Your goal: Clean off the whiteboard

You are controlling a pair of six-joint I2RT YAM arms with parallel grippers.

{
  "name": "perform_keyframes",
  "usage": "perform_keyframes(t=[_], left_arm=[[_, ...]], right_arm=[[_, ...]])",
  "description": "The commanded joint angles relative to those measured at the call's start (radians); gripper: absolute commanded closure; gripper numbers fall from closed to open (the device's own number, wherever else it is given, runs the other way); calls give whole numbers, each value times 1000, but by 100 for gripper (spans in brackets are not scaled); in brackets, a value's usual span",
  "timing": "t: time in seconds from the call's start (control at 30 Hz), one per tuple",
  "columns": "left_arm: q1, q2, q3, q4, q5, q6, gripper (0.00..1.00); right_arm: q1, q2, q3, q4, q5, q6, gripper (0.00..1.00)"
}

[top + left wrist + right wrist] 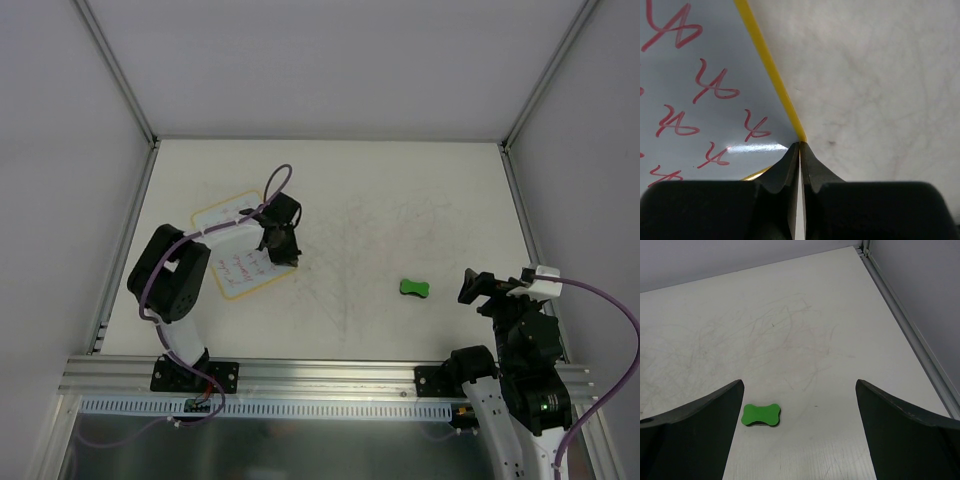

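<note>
White panels wall in a scuffed white tabletop (420, 200), with an aluminium rail along its near edge. On the left half lies the whiteboard (238, 272), turned at an angle, its thin yellow rim (770, 65) framing rows of red handwriting (715, 87). The left gripper (799, 145) is down at the board's right corner, its fingers pressed together with the tips right at the rim; whether they pinch the edge itself I cannot tell. A small green bone-shaped eraser (414, 288) lies flat on the right half, well apart from the board. The right gripper (799, 382) hangs near it with its fingers spread wide and nothing between them.
</note>
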Motion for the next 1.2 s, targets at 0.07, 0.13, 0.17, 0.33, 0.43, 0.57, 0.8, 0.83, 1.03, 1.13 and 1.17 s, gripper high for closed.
perform_keyframes(t=[0.07,0.13,0.17,0.33,0.43,0.57,0.8,0.83,1.03,1.13,1.17], left_arm=[[-205,98,61,-72,70,-104,96],[-266,132,99,-70,79,-109,96],[-323,152,133,-72,79,-123,96],[-455,189,199,-73,87,-157,94],[-512,177,219,-75,61,-169,90],[-526,70,240,-81,34,-157,60],[-448,-174,227,-130,-111,-66,11],[-422,-202,205,-132,-107,-62,5],[-184,-475,-29,-135,-102,-2,1],[-33,-616,-146,-141,-41,49,1],[7,-647,-192,-144,-29,81,1]], right_arm=[[6,-57,2,31,31,15,1],[3,-52,2,29,42,15,1],[3,-50,0,29,41,14,1],[-2,-43,0,29,41,26,1],[-1,-41,0,29,25,25,1],[-2,-37,2,27,7,17,1],[-4,55,43,11,-50,6,1],[-2,104,57,-2,-45,29,1],[-4,394,164,-66,-147,141,1],[-2,503,170,-58,-205,242,1],[1,582,170,-57,-214,258,1]])
